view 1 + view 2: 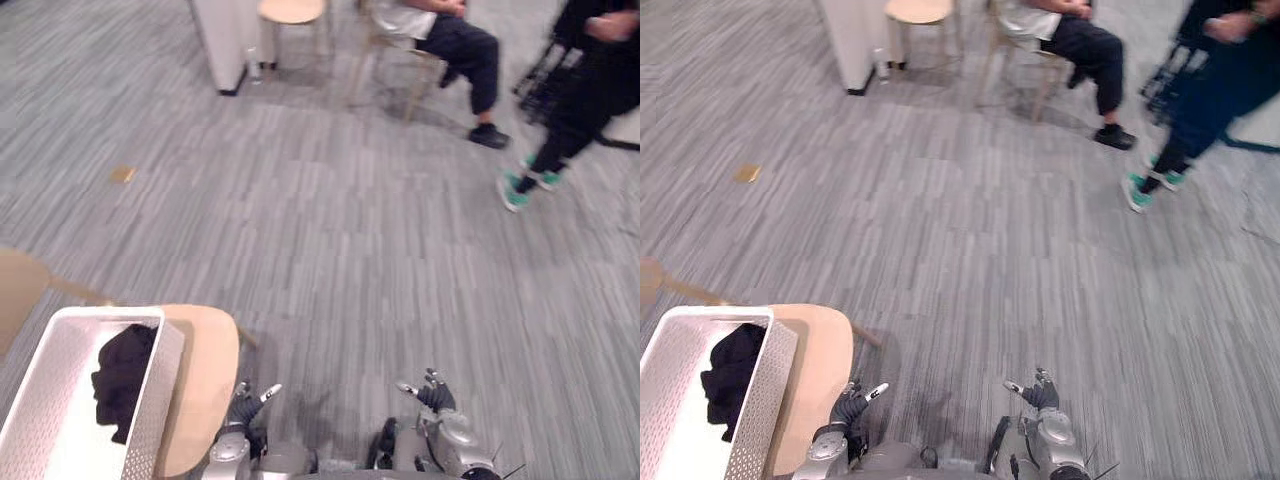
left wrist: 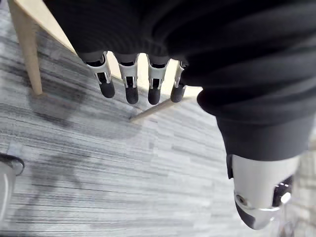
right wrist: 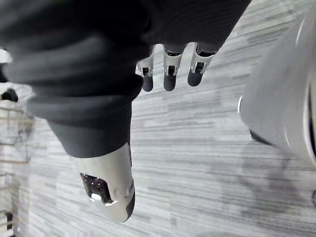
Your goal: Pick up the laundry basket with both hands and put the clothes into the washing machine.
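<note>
A white perforated laundry basket (image 1: 40, 410) stands on a light-wood chair (image 1: 210, 380) at the lower left, with a black garment (image 1: 122, 380) inside it. My left hand (image 1: 243, 405) hangs low just right of the chair seat's edge, fingers (image 2: 131, 86) straight and relaxed, holding nothing. My right hand (image 1: 437, 395) hangs further right over the carpet, fingers (image 3: 168, 74) likewise open and empty. Neither hand touches the basket. No washing machine is visible.
Grey striped carpet lies ahead. A seated person (image 1: 455, 45) and a walking person in green shoes (image 1: 570, 100) are at the far right. A wooden stool (image 1: 292, 15) and a white cabinet (image 1: 222, 40) stand at the back. A small brown patch (image 1: 122, 174) marks the floor.
</note>
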Robot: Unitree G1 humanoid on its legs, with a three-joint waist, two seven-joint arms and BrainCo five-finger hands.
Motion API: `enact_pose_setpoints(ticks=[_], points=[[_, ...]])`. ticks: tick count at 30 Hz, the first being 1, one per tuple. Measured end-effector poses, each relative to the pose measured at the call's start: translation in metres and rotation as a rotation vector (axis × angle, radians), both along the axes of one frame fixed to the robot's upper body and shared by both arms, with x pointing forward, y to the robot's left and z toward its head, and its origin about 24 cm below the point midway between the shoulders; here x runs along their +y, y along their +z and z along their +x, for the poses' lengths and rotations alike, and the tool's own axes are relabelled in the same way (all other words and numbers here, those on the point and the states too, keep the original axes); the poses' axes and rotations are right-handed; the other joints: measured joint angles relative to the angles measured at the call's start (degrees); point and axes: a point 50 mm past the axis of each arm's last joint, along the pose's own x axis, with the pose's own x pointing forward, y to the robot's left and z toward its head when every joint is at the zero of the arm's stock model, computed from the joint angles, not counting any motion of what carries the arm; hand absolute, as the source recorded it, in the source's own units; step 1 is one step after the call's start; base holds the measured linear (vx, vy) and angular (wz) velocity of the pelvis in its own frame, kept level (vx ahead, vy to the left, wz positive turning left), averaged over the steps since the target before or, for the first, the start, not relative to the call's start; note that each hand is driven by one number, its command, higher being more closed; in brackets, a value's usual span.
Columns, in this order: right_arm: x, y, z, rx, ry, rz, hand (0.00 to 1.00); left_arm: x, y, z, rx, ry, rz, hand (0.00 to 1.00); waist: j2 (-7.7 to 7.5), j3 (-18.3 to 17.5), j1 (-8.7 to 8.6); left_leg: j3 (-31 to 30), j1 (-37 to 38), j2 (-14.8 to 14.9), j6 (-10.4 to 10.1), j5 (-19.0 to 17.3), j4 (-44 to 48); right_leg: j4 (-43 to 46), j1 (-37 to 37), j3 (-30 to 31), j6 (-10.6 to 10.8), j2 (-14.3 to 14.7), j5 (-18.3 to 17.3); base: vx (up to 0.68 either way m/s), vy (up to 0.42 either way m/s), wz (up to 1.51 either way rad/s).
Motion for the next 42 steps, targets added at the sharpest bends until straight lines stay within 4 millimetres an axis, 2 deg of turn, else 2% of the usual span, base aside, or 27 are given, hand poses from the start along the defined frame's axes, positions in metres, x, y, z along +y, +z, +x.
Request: enact_pose_setpoints(ticks=[1, 2, 3, 4, 5, 7, 8, 10, 11, 12, 13, 14, 16, 19, 21, 23, 24, 25, 26, 27, 30, 31, 33, 34, 36, 40, 42], points=[[-0.002, 0.000, -0.001, -0.001, -0.011, 0.002, 0.00, -0.002, 0.001, 0.003, -0.007, 0.001, -0.004, 0.00, 0.11, 0.05, 0.05, -1.46, -0.21, 0.06, -1.51, -0.87, 1.23, -2.85, -0.46, 2.57, -0.34, 0.79, 1.69, 0.48, -0.278, 1.84], [-0.002, -0.002, -0.007, 0.010, -0.022, 0.006, 0.00, -0.006, 0.001, 0.004, -0.012, 0.004, -0.014, 0.00, -0.13, -0.18, 0.61, -4.22, -0.16, 0.19, -4.79, -3.01, 3.76, -11.80, 1.03, 7.71, -1.91, 1.82, 8.94, 0.51, -0.372, 2.10], [0.003, -0.007, -0.016, 0.038, -0.033, 0.020, 0.00, -0.006, 0.002, 0.004, -0.017, 0.014, -0.018, 0.00, -0.42, -0.78, 0.45, -7.03, -0.79, 0.02, -8.67, -5.88, 7.07, -14.32, 3.10, 6.99, 1.67, -0.39, 14.12, 0.51, -0.390, 2.09], [-0.003, -0.006, -0.016, 0.047, -0.038, 0.006, 0.00, -0.014, 0.003, 0.006, -0.023, 0.025, -0.044, 0.00, 1.72, -0.97, 0.74, -8.34, -1.33, 1.50, -9.48, -6.60, 8.55, -12.65, 3.38, 3.44, 0.62, 0.45, 14.16, 0.46, -0.362, 2.49], [-0.011, -0.006, -0.017, 0.053, -0.048, -0.020, 0.00, -0.026, 0.006, 0.010, -0.045, -0.010, -0.063, 0.00, 3.40, -1.99, 0.70, -10.26, -3.71, 3.52, -12.21, -4.83, 9.93, -9.75, 4.18, -3.10, -1.30, -0.67, 12.40, 0.40, -0.299, 2.39], [-0.013, 0.000, -0.012, 0.021, -0.050, -0.033, 0.00, -0.027, 0.010, 0.016, -0.069, -0.032, -0.050, 0.00, 2.94, -1.83, 0.92, -9.60, -5.27, 4.57, -13.76, -2.48, 9.81, -9.75, 8.59, -10.08, -2.56, -2.91, 10.01, 0.34, -0.268, 2.65], [-0.015, 0.003, -0.005, -0.002, -0.061, -0.046, 0.00, -0.028, 0.015, 0.023, -0.101, -0.052, -0.038, 0.00, 2.49, -1.74, 0.96, -3.29, -7.16, 6.28, -13.33, -2.71, 5.13, -11.68, 13.15, -13.68, -2.77, -4.37, 9.87, 0.21, -0.138, 2.59], [-0.018, 0.006, 0.001, -0.017, -0.067, -0.055, 0.00, -0.033, 0.017, 0.025, -0.114, -0.100, -0.028, 0.00, 1.14, -2.19, 1.18, 7.07, -8.42, 6.46, -10.89, -0.03, -2.47, -13.37, 16.41, -17.84, -2.66, -6.52, 9.82, 0.16, -0.055, 2.22], [-0.024, 0.009, 0.006, -0.028, -0.056, -0.078, 0.00, -0.036, 0.016, 0.022, -0.110, -0.137, -0.021, 0.00, 1.87, -2.70, 2.13, 14.42, -8.35, 7.01, -7.63, 9.50, -6.71, -14.56, 18.39, -20.68, -2.41, -6.10, 9.68, 0.11, 0.001, 1.26], [-0.024, 0.010, 0.010, -0.032, -0.049, -0.081, 0.00, -0.035, 0.014, 0.018, -0.097, -0.153, -0.010, 0.00, 1.50, -3.01, 2.30, 17.15, -8.33, 7.27, -6.74, 9.09, -6.93, -15.28, 19.60, -21.70, -1.80, -6.34, 9.28, 0.16, 0.044, 1.24], [-0.018, 0.010, 0.014, -0.037, -0.033, -0.073, 0.00, -0.025, 0.010, 0.010, -0.066, -0.167, 0.022, 0.00, -0.27, -3.78, 2.65, 22.53, -9.93, 7.17, -6.20, 9.97, -6.58, -16.93, 20.71, -24.93, -1.29, -7.46, 9.15, 0.12, 0.066, 0.71], [-0.016, 0.010, 0.016, -0.042, -0.035, -0.067, 0.00, -0.022, 0.009, 0.008, -0.058, -0.170, 0.029, 0.00, -0.92, -4.16, 2.53, 24.68, -10.90, 7.06, -5.89, 10.43, -6.23, -17.32, 20.77, -26.66, -1.07, -7.92, 9.28, 0.14, 0.086, 1.04], [-0.017, 0.006, 0.008, -0.014, -0.067, -0.055, 0.00, -0.020, 0.009, 0.008, -0.050, -0.210, 0.052, 0.00, -1.96, -4.46, 1.64, 32.84, -14.64, 6.77, -4.59, 10.98, -1.39, -18.89, 24.51, -35.06, -0.21, -9.46, 9.87, 0.07, 0.100, 1.31], [-0.013, 0.000, -0.004, 0.022, -0.074, -0.045, 0.00, -0.015, 0.009, 0.007, -0.051, -0.209, 0.064, 0.00, -2.90, -4.52, 1.95, 30.69, -14.25, 5.35, -3.45, 10.28, 0.49, -18.04, 28.70, -39.47, 0.01, -9.76, 10.19, 0.12, 0.086, 1.01], [-0.016, 0.003, 0.001, 0.003, -0.064, -0.064, 0.00, -0.014, 0.007, 0.004, -0.035, -0.212, 0.067, 0.00, -2.83, -4.60, 1.77, 29.13, -13.73, 4.64, -2.19, 9.50, 0.40, -11.12, 28.29, -40.62, 0.11, -11.96, 10.22, 0.13, 0.079, 0.84], [-0.018, 0.009, 0.006, -0.019, -0.036, -0.105, 0.00, -0.013, 0.004, -0.003, -0.013, -0.218, 0.070, 0.00, -4.00, -4.03, 1.57, 27.63, -11.13, 2.85, -1.11, 8.83, -0.61, 5.74, 25.11, -38.09, -0.12, -19.03, 11.51, 0.16, 0.112, 0.84], [-0.019, 0.018, 0.016, -0.065, 0.005, -0.144, 0.00, -0.013, 0.004, -0.002, -0.016, -0.241, 0.080, 0.00, -4.02, -3.54, 0.42, 25.39, -9.44, 2.08, 1.23, 6.91, -1.15, 18.32, 19.09, -29.15, -6.00, -21.09, 10.00, 0.16, 0.060, 0.81], [-0.018, 0.021, 0.020, -0.083, 0.024, -0.154, 0.00, -0.010, 0.004, -0.002, -0.011, -0.246, 0.090, 0.00, -3.98, -3.31, 0.21, 24.48, -9.24, 1.75, 1.26, 6.87, -1.27, 20.71, 17.11, -25.93, -5.99, -20.52, 7.72, 0.14, 0.031, 0.85], [-0.018, 0.031, 0.028, -0.133, 0.065, -0.189, 0.00, -0.007, 0.004, -0.001, -0.011, -0.250, 0.103, 0.00, -4.75, -3.60, -0.05, 23.02, -8.41, 1.55, 1.26, 6.87, -1.87, 22.81, 12.89, -18.25, -5.04, -17.25, 2.71, 0.12, 0.018, 0.77], [-0.019, 0.043, 0.035, -0.197, 0.086, -0.239, 0.00, -0.006, 0.005, -0.001, -0.017, -0.247, 0.107, 0.00, -3.62, -3.02, -0.87, 21.19, -7.14, 1.36, 1.23, 6.86, -2.75, 19.28, 9.77, -10.47, -2.65, -12.10, -0.86, 0.11, 0.004, 0.82], [-0.023, 0.067, 0.048, -0.312, 0.118, -0.315, 0.00, -0.008, 0.006, 0.000, -0.026, -0.249, 0.102, 0.00, -3.85, -3.21, -2.42, 17.54, -6.62, 0.70, 0.13, 7.51, -3.51, 2.38, 8.39, 1.07, 0.03, -4.70, -2.21, 0.08, -0.069, 1.01], [-0.026, 0.074, 0.049, -0.340, 0.128, -0.356, 0.00, -0.007, 0.006, 0.000, -0.031, -0.256, 0.106, 0.00, -4.61, -3.58, -2.76, 15.28, -7.44, -0.58, -0.68, 7.61, -3.54, -6.42, 8.67, 4.28, 1.42, -3.58, 1.48, 0.05, -0.135, 1.15], [-0.031, 0.086, 0.050, -0.376, 0.190, -0.456, 0.00, -0.013, 0.004, 0.000, -0.025, -0.260, 0.094, 0.00, -2.47, -3.70, -2.23, 12.93, -7.82, 0.71, -2.81, 8.02, -4.62, -8.71, 9.40, 2.74, 0.02, -2.82, 4.36, 0.09, -0.195, 0.74], [-0.029, 0.089, 0.052, -0.388, 0.219, -0.478, 0.00, -0.013, 0.003, -0.003, -0.018, -0.259, 0.091, 0.00, -2.30, -3.82, -2.30, 12.45, -8.19, 1.17, -2.86, 8.02, -4.92, -9.76, 9.64, 2.20, -0.24, -2.32, 4.79, 0.09, -0.182, 0.33], [-0.014, 0.103, 0.061, -0.455, 0.334, -0.534, 0.00, -0.012, 0.000, -0.011, 0.000, -0.253, 0.088, 0.00, -0.96, -4.57, -2.37, 11.15, -8.55, 2.78, -4.44, 9.04, -6.93, -13.28, 10.80, 0.04, -1.25, -0.72, 6.65, 0.05, -0.141, 0.28], [0.002, 0.110, 0.067, -0.492, 0.531, -0.606, 0.00, -0.009, -0.003, -0.018, 0.018, -0.253, 0.089, 0.00, -1.54, -4.59, -1.99, 6.42, -8.26, 3.82, -6.14, 10.89, -9.61, -17.92, 14.71, -5.48, -2.12, 0.38, 7.89, 0.04, -0.096, 0.58], [0.007, 0.114, 0.074, -0.500, 0.642, -0.657, 0.00, -0.006, -0.002, -0.018, 0.003, -0.267, 0.089, 0.00, -1.53, -4.58, -0.67, 4.14, -8.91, 3.37, -6.48, 12.27, -10.14, -18.94, 15.87, -8.20, -2.18, 0.02, 7.93, 0.00, -0.044, 0.69]])
